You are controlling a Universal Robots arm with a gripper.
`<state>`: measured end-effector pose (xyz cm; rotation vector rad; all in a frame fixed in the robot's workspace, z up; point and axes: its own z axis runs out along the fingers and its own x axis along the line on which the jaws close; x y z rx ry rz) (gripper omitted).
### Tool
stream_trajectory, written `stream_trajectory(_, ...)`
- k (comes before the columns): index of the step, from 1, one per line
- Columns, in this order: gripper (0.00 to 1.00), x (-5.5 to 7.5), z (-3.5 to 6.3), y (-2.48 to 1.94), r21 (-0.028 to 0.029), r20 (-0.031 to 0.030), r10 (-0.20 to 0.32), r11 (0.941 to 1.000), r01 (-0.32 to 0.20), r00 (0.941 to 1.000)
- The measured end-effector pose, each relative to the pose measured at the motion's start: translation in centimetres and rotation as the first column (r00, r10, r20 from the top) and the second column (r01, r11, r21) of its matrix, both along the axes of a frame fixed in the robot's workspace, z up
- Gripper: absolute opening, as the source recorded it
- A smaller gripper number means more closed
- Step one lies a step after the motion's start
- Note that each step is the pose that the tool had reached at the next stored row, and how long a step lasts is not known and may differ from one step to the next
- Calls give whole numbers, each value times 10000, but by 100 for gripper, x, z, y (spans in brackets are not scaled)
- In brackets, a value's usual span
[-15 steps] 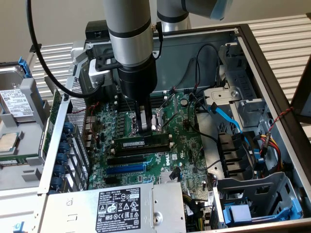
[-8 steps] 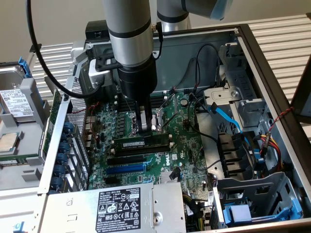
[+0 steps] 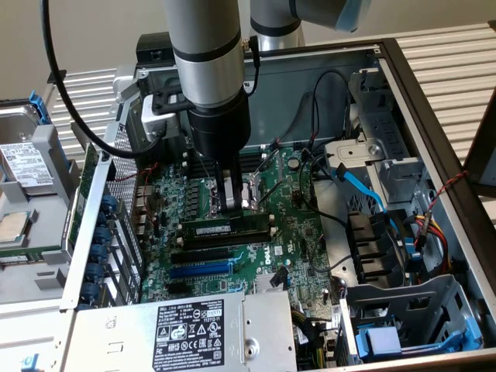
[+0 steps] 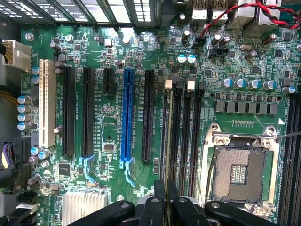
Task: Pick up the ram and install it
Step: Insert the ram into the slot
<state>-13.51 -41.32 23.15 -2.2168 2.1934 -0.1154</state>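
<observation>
The ram is a thin dark-green stick with a white label. It stands on edge along the first of the black memory slots on the green motherboard. My gripper comes straight down onto the middle of the stick's upper edge. In the wrist view the ram appears edge-on as a thin line running from between the two black fingers of the gripper, which is shut on it. Whether the stick is fully seated is not visible.
Beside the ram lie the other black memory slots and the open CPU socket. On its other side is the blue expansion slot. The power supply, drive cages and blue cable crowd the case. A hard drive lies outside it.
</observation>
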Motion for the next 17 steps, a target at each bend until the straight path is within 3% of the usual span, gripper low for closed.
stream_trajectory(17,14,0,-13,0,18,0,-80,10000,80,10000)
